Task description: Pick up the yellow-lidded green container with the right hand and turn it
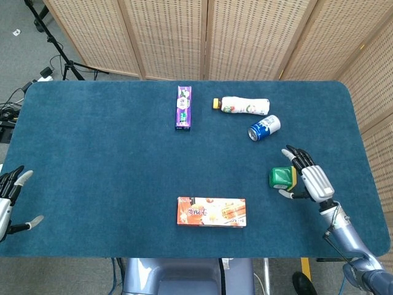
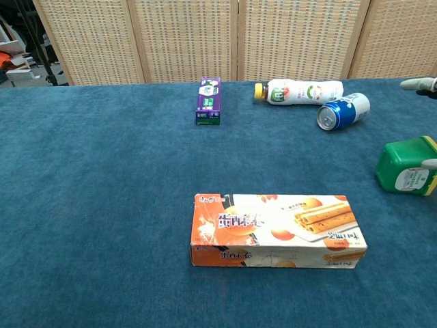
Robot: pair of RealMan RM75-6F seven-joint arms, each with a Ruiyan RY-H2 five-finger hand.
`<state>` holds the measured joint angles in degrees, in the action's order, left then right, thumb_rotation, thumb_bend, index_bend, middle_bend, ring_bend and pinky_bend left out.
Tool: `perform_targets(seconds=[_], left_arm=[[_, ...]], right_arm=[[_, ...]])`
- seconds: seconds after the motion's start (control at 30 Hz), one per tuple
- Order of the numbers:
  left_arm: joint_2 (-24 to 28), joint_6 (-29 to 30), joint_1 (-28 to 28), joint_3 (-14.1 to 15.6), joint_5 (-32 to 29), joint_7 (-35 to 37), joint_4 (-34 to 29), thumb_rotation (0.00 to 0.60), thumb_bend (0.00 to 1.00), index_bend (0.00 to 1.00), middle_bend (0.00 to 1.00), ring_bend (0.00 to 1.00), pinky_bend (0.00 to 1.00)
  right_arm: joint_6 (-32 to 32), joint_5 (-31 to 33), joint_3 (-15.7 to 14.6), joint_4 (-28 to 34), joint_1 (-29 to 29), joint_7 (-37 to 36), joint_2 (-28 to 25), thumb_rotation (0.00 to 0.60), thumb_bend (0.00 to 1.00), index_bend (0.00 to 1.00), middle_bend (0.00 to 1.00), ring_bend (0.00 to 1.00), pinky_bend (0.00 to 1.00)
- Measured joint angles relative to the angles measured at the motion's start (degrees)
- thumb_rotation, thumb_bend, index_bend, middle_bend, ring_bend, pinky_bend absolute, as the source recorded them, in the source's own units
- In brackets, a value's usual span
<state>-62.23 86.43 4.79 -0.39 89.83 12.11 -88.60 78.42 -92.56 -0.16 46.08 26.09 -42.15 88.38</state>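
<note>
The green container (image 1: 280, 177) with its yellow lid (image 1: 293, 178) lies on its side on the blue cloth at the right, lid toward my right hand (image 1: 312, 180). That hand sits just right of it with its fingers spread wide; the long fingers stand off the container and the thumb is close by its near side. In the chest view the container (image 2: 405, 167) shows at the right edge with a white label, a fingertip far above it. My left hand (image 1: 8, 198) hangs open over the table's left end.
A blue can (image 1: 264, 128) and a white bottle (image 1: 244, 106) lie beyond the container. A purple box (image 1: 183, 107) lies at the back centre, and an orange biscuit box (image 1: 211, 211) near the front edge. The table's right edge (image 1: 368, 178) is close to my right hand.
</note>
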Motion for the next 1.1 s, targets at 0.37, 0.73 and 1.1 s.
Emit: perform_targets(seconds=[0.37,0.73,1.1], left_arm=[[0.3,0.1,-0.1,0.0,-0.1,0.5,0.0,0.600,0.00,0.05,0.00,0.00,0.05],[0.7,-0.4,0.1,-0.3,-0.6,1.6,0.3,0.600,0.00,0.05,0.00,0.00,0.05],[0.2,-0.5,0.3,-0.5,-0.7,2.0,0.9,0.600,0.00,0.05,0.00,0.00,0.05]], right_arm=[[-10.2,2.4,0.7,21.7,3.7,30.8,-11.2,0.600,0.16,0.10,0.05,0.00,0.00],[-25.8,29.2,4.9,41.2,10.2,70.0,-17.5,0.600,0.21,0.16,0.11,0.00,0.00],[-28.5,46.5,5.7,45.4,16.3,82.2,-16.9,0.600,0.21,0.27,0.20,0.00,0.00]])
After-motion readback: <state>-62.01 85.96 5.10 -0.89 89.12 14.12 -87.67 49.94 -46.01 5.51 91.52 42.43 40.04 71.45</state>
